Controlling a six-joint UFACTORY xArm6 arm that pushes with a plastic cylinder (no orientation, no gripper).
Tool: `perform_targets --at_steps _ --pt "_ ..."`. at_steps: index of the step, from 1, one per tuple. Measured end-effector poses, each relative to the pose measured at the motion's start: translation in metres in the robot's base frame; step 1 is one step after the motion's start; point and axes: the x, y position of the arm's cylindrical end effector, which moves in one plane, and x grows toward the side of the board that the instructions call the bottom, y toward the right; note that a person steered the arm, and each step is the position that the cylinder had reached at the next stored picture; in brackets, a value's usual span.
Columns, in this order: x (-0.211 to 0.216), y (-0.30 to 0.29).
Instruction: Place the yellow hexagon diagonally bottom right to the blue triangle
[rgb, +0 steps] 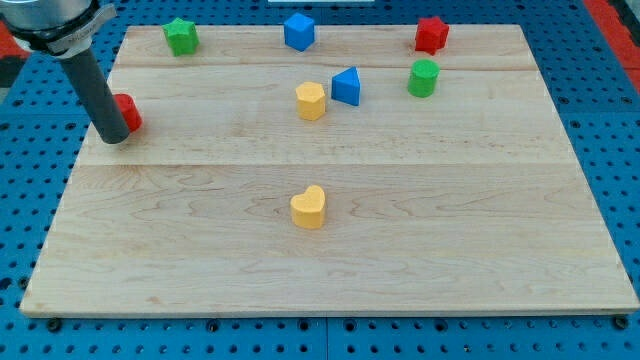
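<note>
The yellow hexagon (311, 101) stands on the wooden board just left of the blue triangle (346, 86), almost touching it, near the view's top centre. My tip (112, 137) rests on the board at the view's far left, right against a red block (127, 112) that the rod partly hides. The tip is far left of the hexagon and the triangle.
A yellow heart (309, 208) lies at the board's centre. A green cylinder (423, 78) stands right of the triangle. A red star (431, 34), a blue cube (299, 31) and a green star (181, 36) line the top edge. The board (480, 230) lies on a blue table.
</note>
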Motion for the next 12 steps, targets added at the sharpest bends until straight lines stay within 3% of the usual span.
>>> perform_targets --at_steps 1,2,3,7,8,9,12 --pt "0.001 0.011" --pt "0.001 0.069" --pt "0.001 0.091" --pt "0.003 0.116" --pt "-0.021 0.133" --pt "-0.073 0.135" --pt "-0.03 0.369"
